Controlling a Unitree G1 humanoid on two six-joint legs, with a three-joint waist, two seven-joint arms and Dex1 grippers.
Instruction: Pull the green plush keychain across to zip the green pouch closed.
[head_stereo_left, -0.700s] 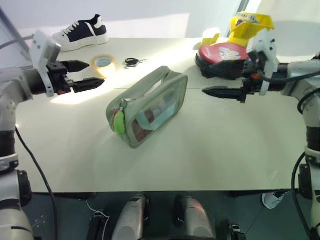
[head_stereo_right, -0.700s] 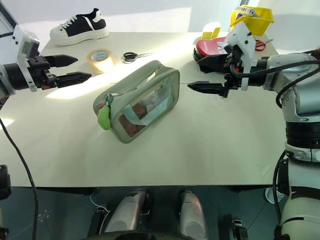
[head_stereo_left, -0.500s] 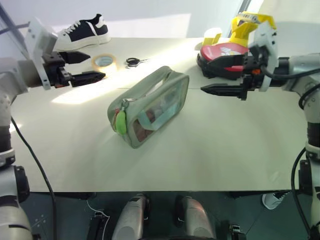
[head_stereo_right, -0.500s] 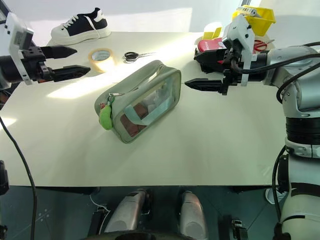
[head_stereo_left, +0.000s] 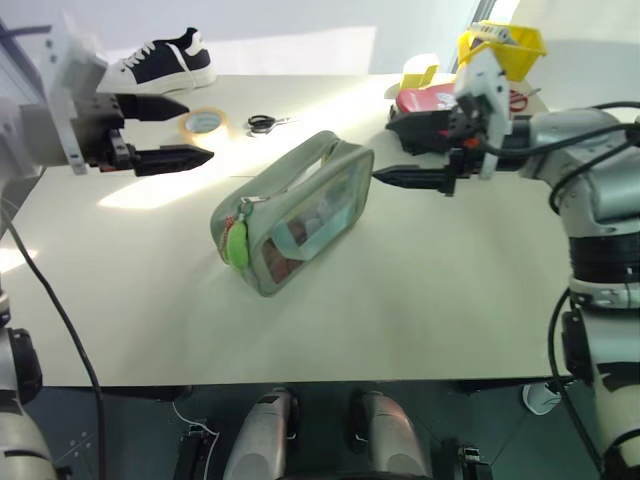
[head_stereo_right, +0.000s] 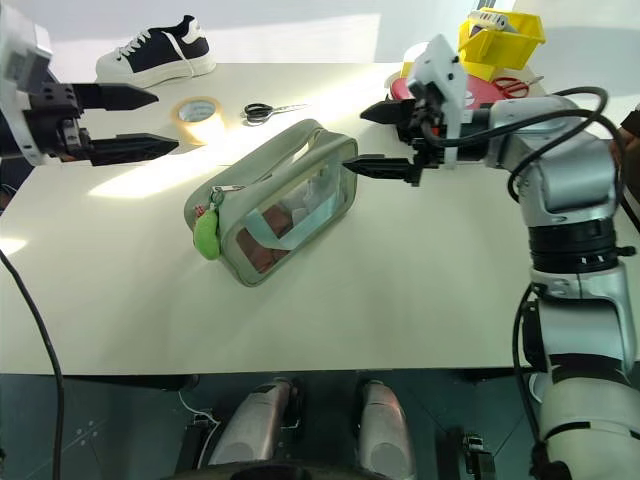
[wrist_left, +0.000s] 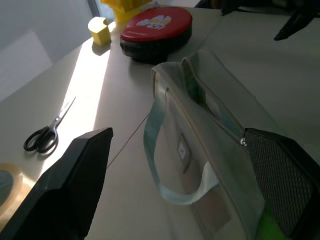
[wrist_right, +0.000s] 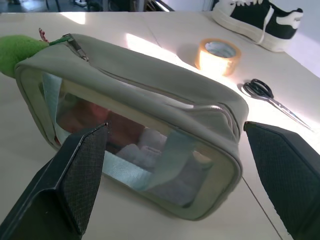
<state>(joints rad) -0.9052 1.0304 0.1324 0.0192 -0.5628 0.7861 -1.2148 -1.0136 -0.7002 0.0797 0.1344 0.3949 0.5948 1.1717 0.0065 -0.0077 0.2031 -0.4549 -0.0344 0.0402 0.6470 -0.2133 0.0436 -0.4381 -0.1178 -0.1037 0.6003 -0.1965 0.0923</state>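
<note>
The green pouch (head_stereo_left: 295, 215) stands on its long edge mid-table, and its clear side shows red and light-blue contents. The green plush keychain (head_stereo_left: 237, 245) hangs from the zipper pull at the pouch's near-left end. In the right wrist view it is the fuzzy green lump (wrist_right: 17, 52) at the pouch's (wrist_right: 145, 130) corner. My left gripper (head_stereo_left: 198, 130) hovers open to the pouch's left, well apart from it. Open too, my right gripper (head_stereo_right: 353, 140) hangs just off the pouch's far-right end, above the table. Its lower fingertip (head_stereo_left: 376, 178) is close to the pouch's edge.
A black-and-white shoe (head_stereo_left: 160, 62) sits at the back left. A tape roll (head_stereo_left: 203, 122) and scissors (head_stereo_left: 265, 123) lie behind the pouch. At the back right are a red-lidded black disc (wrist_left: 157, 25), a small yellow box (wrist_left: 99, 29) and a yellow bin (head_stereo_left: 500, 45).
My right gripper has swung left, from well right of the pouch to just beside its far-right end. The left gripper has risen and shifted a little.
</note>
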